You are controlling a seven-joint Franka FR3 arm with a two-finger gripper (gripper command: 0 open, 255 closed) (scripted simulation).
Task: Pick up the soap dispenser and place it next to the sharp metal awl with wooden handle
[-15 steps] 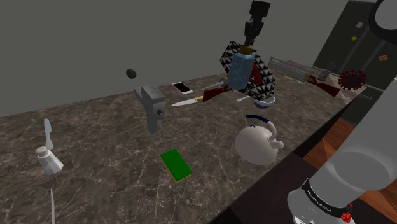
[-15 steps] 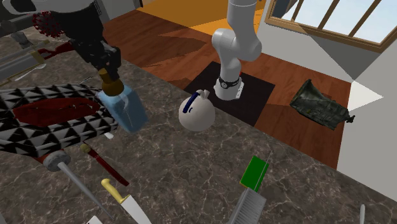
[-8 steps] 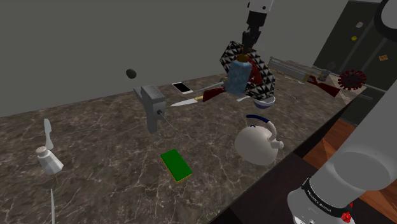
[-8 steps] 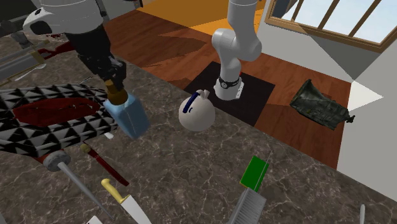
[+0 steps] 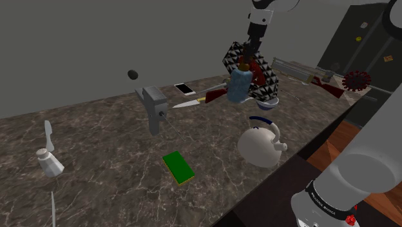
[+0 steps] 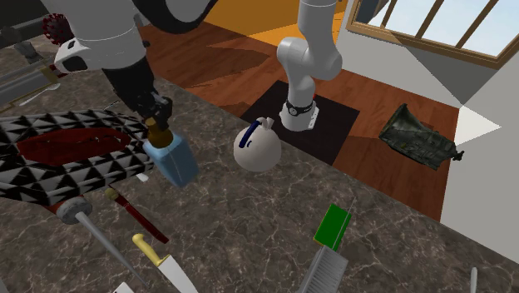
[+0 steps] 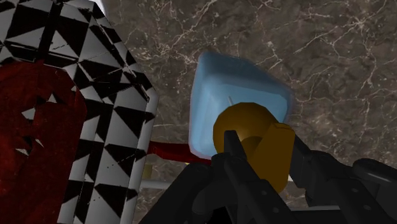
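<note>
Wrist view has the gripper (image 7: 261,147) clamped on the amber pump head of the pale blue soap dispenser (image 7: 238,105). It hangs tilted over the marble counter (image 6: 274,208), beside the black-and-white patterned piece (image 6: 50,162). Probably rigid, light and a bit slick, so that narrow top grip could let it swing.

Arm (image 6: 309,58) outstretched, jaws clamped.

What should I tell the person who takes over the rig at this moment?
Gripper: shut on the dispenser by its brown pump.
Dispenser: blue, held tilted over the counter, beside the black-and-white patterned piece.
Awl: dark red handle, lying on the counter near the dispenser.
Done: pickup.
Left: set the dispenser down beside the awl, open the fingers, retreat.
</note>
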